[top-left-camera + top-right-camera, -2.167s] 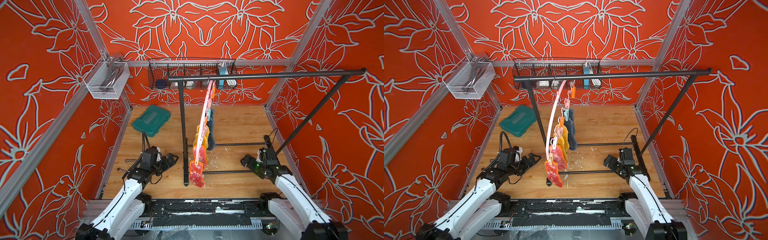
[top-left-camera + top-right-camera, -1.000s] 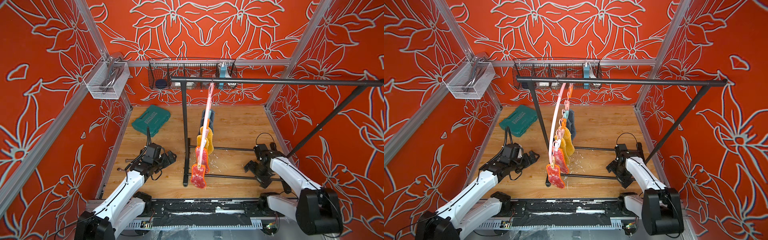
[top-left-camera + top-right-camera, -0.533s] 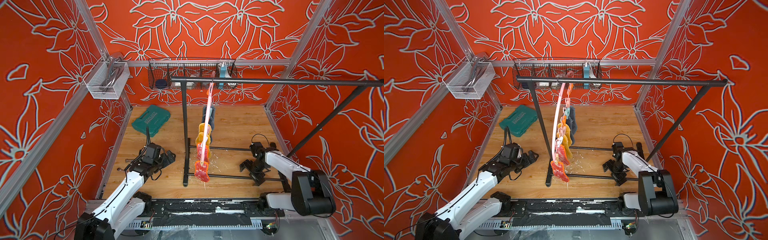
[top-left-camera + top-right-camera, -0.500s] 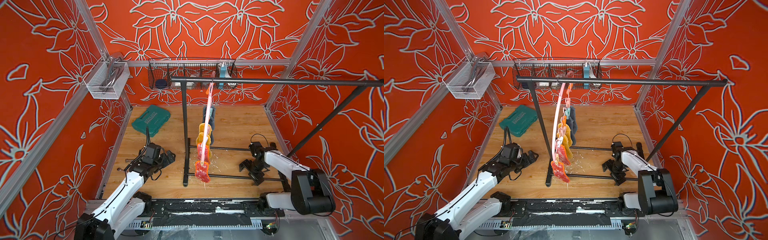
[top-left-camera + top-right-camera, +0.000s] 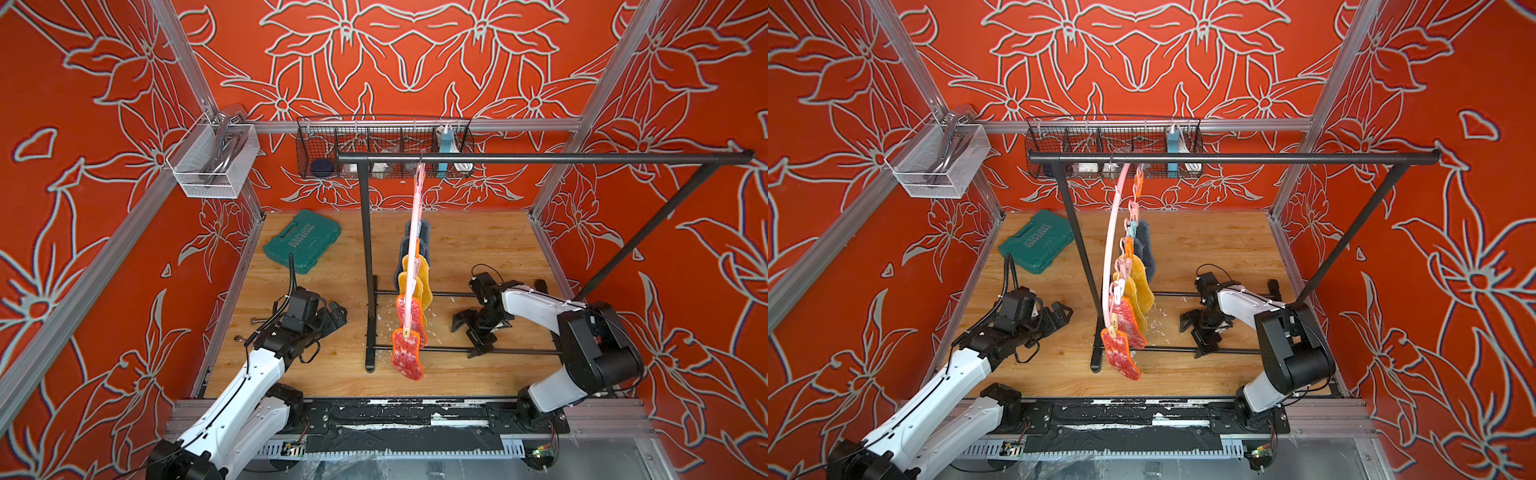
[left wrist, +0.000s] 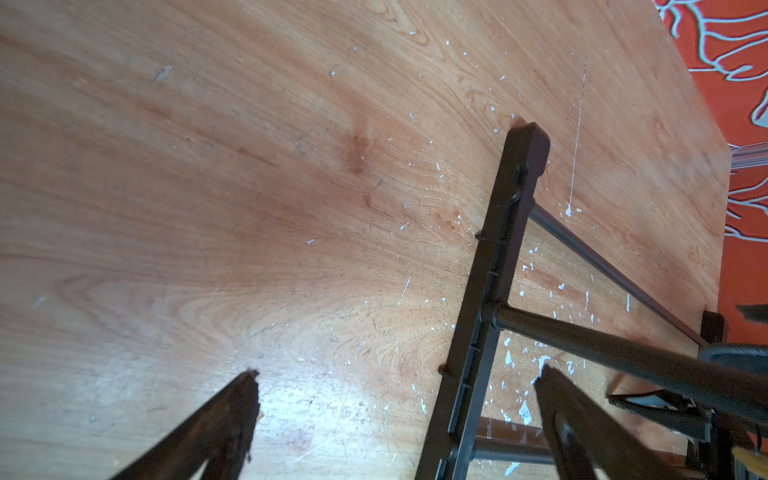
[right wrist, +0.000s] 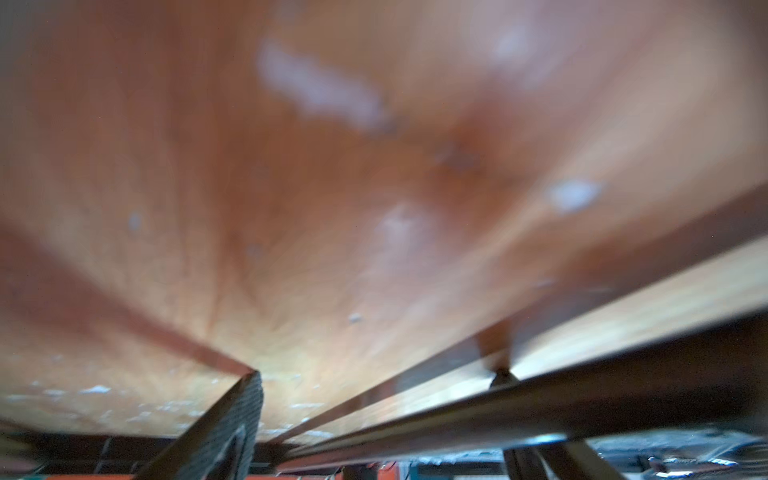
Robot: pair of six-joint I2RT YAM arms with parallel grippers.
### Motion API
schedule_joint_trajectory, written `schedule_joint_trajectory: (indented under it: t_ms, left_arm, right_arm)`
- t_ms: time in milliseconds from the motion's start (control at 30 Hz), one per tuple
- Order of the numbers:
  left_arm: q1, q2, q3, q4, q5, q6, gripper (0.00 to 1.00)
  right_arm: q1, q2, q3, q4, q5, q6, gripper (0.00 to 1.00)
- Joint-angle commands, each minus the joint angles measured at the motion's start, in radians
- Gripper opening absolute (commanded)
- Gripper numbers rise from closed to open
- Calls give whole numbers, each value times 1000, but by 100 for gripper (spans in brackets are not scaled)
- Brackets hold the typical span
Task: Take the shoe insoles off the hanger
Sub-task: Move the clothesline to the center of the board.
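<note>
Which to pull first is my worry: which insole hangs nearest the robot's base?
The front mottled red-white insole, at the hanger's near end; its twin, the yellow pair and the grey pair hang farther back.

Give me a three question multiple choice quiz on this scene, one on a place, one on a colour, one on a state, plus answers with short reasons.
1. Where is the green tool case?
A. In the wire basket
B. Flat on the wooden table, at its far left corner
C. Hanging from the black rack

2. What colour is the insole at the hanger's near end, closest to the robot?
A. Dark grey
B. Mustard yellow
C. Mottled red and white

3. What state is the left gripper in?
A. Open and empty
B. Shut on an insole
C. Shut on the hanger

1 B: both top views show it lying on the wood. 2 C: the red and white one hangs frontmost. 3 A: the left wrist view shows its fingers spread over bare wood.
</note>
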Motion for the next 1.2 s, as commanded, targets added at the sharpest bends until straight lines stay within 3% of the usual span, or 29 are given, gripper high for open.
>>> schedule_joint_trajectory:
  t_ms: [0,333,633,900,1167]
  left_arm:
    - [-5,-34,13,-38,-34,0,98]
    - [-5,-57,7,-48,-39,0,98]
    - [-5,-61,-10,-43,-35,-8,98]
    - [-5,-58,-19,-33,-20,-8,98]
    - [-5,-26,-42,-7,13,-16,98]
  right_arm:
    - [44,86,7,438,19,97,86]
    - [138,236,154,571,3,254,85]
    - [167,307,224,595,-51,249,85]
    - [159,189,190,397,-16,37,89]
    - [121,92,166,166,116,-311,97]
